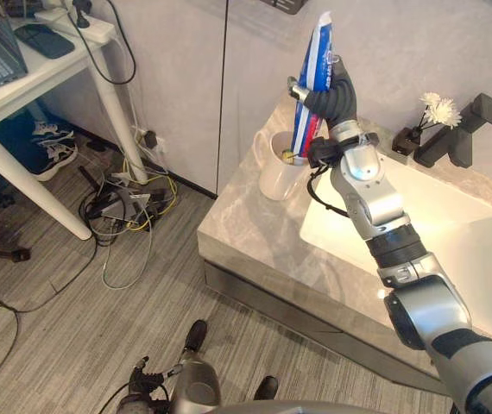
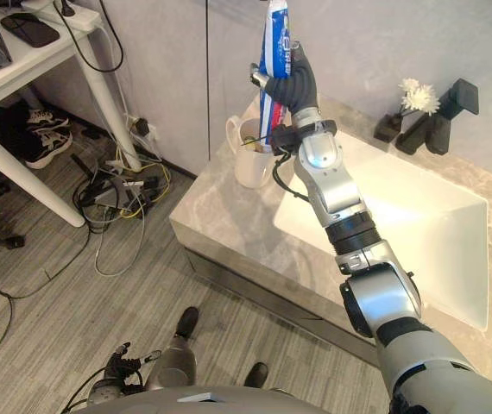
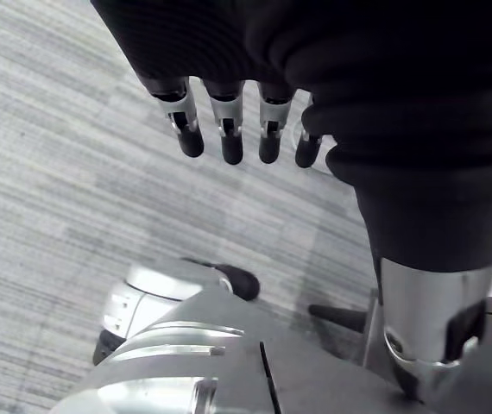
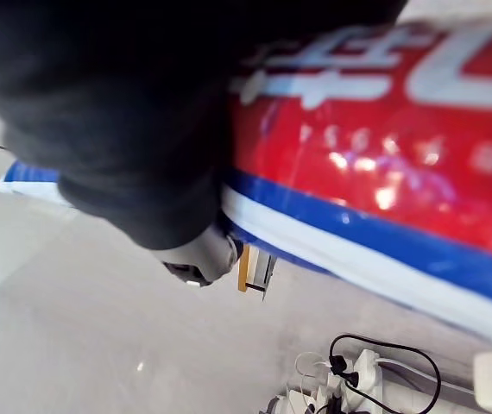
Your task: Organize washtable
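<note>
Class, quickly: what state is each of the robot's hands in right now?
Left hand: open, fingers relaxed, hanging over the floor.
Right hand: shut on the toothpaste tube, held upright over the white cup.

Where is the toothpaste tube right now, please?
In the eye views, the toothpaste tube is held upright in the right hand, over the white cup left of the sink.
</note>
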